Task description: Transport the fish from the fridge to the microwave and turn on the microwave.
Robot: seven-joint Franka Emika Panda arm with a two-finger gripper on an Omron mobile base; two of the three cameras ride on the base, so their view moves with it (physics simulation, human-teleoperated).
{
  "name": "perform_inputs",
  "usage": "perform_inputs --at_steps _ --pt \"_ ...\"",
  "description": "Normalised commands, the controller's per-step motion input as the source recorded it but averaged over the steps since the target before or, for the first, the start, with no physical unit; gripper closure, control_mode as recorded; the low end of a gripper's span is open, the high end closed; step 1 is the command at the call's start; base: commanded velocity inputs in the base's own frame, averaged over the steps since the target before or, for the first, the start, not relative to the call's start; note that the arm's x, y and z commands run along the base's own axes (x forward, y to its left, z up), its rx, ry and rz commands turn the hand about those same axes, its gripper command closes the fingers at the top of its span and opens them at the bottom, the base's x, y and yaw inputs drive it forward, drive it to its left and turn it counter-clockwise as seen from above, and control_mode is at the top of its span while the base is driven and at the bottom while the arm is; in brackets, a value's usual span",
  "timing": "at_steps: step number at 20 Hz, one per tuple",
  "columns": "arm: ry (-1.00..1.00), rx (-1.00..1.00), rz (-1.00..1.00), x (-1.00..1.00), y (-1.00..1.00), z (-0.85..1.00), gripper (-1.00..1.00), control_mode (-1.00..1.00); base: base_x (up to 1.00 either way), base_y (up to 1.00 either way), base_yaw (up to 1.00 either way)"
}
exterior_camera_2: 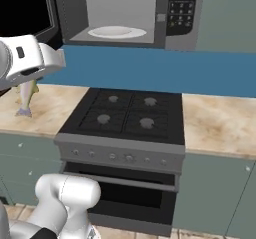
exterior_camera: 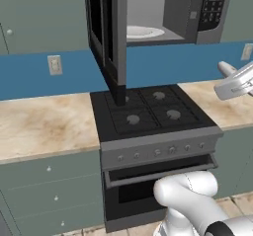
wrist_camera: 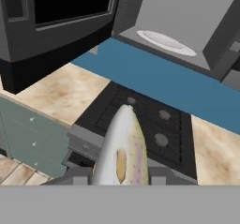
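Above the counter the pincer [exterior_camera_2: 26,85] grips the fish [exterior_camera_2: 26,99] (hand view adds its speckled belly), microwave [exterior_camera_2: 150,13] door open

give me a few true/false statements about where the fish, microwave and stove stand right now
1. The microwave door stands open. True.
2. The fish lies on the white turntable. False: the turntable is bare; the fish hangs from the gripper, off to the side and below the microwave.
3. The microwave sits above the black stove. True.
4. A pot stands on one of the stove's burners. False: all four burners are bare.
5. The gripper's fingers are shut on the fish. True: in the hand view the fish runs out from between them.
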Motion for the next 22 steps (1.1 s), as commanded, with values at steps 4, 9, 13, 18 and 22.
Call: perform_inputs --at_steps 4,9,13,18,22 --pt "0.00 0.00 0.00 0.00 0.00 0.00 1.00 1.00 0.27 -0.13 0.15" --pt "0.00 0.00 0.00 0.00 0.00 0.00 1.00 1.00 0.43 -0.27 0.08" --pt "0.00 0.00 0.00 0.00 0.00 0.00 1.00 1.00 0.54 -0.23 0.01" --pt "0.00 0.00 0.00 0.00 0.00 0.00 1.00 1.00 0.60 -0.18 0.00" --pt "0.00 0.00 0.00 0.00 0.00 0.00 1.00 1.00 0.62 -0.11 0.00"
